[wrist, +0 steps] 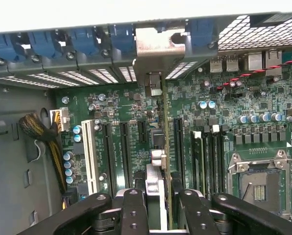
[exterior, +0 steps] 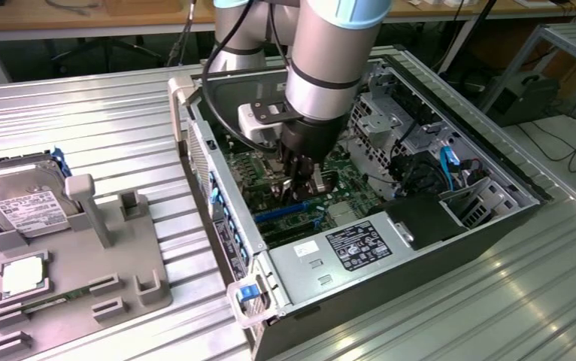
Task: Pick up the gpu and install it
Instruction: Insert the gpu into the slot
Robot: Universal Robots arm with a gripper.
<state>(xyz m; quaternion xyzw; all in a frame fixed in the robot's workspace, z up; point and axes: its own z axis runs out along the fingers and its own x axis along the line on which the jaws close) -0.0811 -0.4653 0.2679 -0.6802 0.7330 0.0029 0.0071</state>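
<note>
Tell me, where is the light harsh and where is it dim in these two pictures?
Exterior view: the ribbed table throws bright streaks of glare, while the inside of the computer case under the arm sits in shade. Wrist view: its rim is washed out white, the motherboard is evenly lit, and the hand holding the gpu looks dark.

We see the gripper (wrist: 160,213) clamped on the gpu (wrist: 157,171), which stands edge-on over the green motherboard (wrist: 136,105). Calling the line from fingers to bracket twelve o'clock (our own dial), the card's metal end bracket (wrist: 158,45) sits at twelve. A white slot (wrist: 90,156) lies near ten and the CPU socket (wrist: 258,178) near two.
</note>
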